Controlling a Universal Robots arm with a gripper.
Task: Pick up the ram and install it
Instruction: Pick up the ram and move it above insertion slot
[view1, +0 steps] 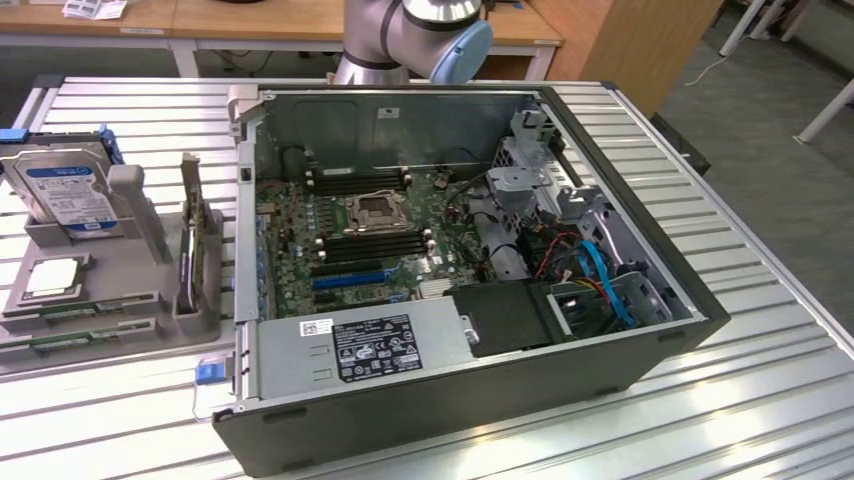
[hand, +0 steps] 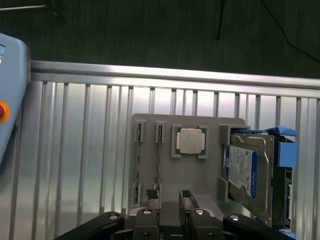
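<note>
Wrist view showed the black gripper (hand: 169, 206) over the grey plastic tray (hand: 200, 175), jaws parted and empty. Long thin green ram sticks (hand: 159, 150) sat slotted there.

green ram (view1: 76, 340), blue-labelled hard drive (view1: 64, 195)

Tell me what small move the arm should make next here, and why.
Probably a short sideways shift, to centre the pincer over one ram stick before any descent. Both sticks lie in their slots on the grey tray, beside the CPU. The pincer hangs above the tray's edge, touching nothing and slightly off the sticks' line.
</note>
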